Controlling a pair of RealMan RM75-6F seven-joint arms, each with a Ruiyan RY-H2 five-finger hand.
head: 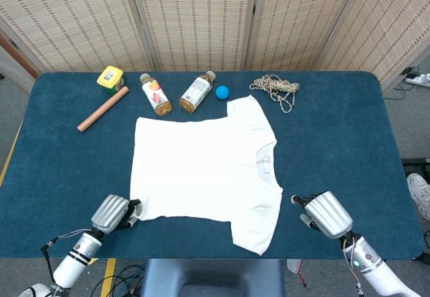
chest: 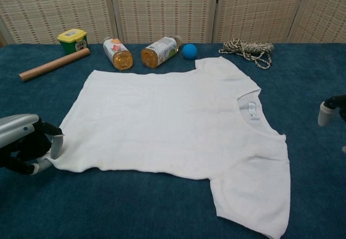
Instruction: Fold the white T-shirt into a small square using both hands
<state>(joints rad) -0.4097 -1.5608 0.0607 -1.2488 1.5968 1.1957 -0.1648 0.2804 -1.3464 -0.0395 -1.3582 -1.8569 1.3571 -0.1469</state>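
The white T-shirt (head: 201,169) lies flat on the blue table (head: 349,142), collar to the right and hem to the left. My left hand (head: 113,214) sits at the near hem corner. In the chest view the left hand (chest: 24,144) has its fingers (chest: 56,141) curled against that corner, touching the cloth; whether they pinch it does not show. My right hand (head: 325,214) is above the table just right of the near sleeve (head: 259,226), apart from the cloth and holding nothing. Only its fingertips (chest: 326,114) show at the right edge of the chest view.
Along the far edge lie a wooden rolling pin (head: 102,108), a yellow-lidded jar (head: 110,78), two bottles on their sides (head: 155,94) (head: 196,92), a blue ball (head: 222,93) and a coil of rope (head: 275,86). The bottles and ball lie close to the shirt's far edge.
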